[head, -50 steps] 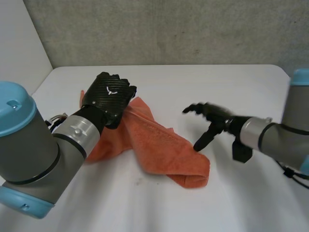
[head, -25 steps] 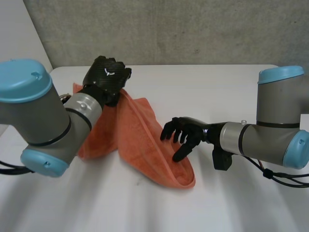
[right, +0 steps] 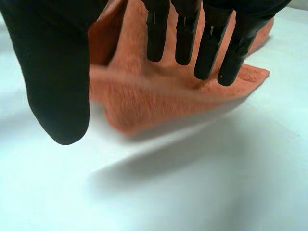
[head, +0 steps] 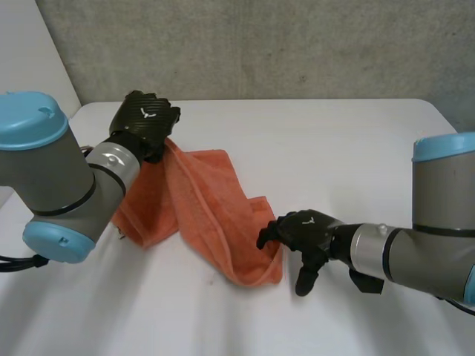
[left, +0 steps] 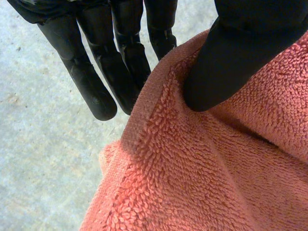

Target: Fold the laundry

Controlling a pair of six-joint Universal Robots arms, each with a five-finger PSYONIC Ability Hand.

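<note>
In the head view the orange towel (head: 200,200) ran from the left hand (head: 142,122) near the counter's (head: 334,148) far left corner to the right hand (head: 304,231) mid-counter; the left wrist view showed that hand (left: 226,57) pinching the towel's (left: 192,168) edge, and the right wrist view showed straight fingers (right: 185,33) over the towel (right: 159,96), gripping nothing.

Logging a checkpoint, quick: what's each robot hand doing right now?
Left robot hand: shut on the orange towel, edge pinched between thumb and fingers.
Right robot hand: open, fingers straight over the towel's near end.
</note>
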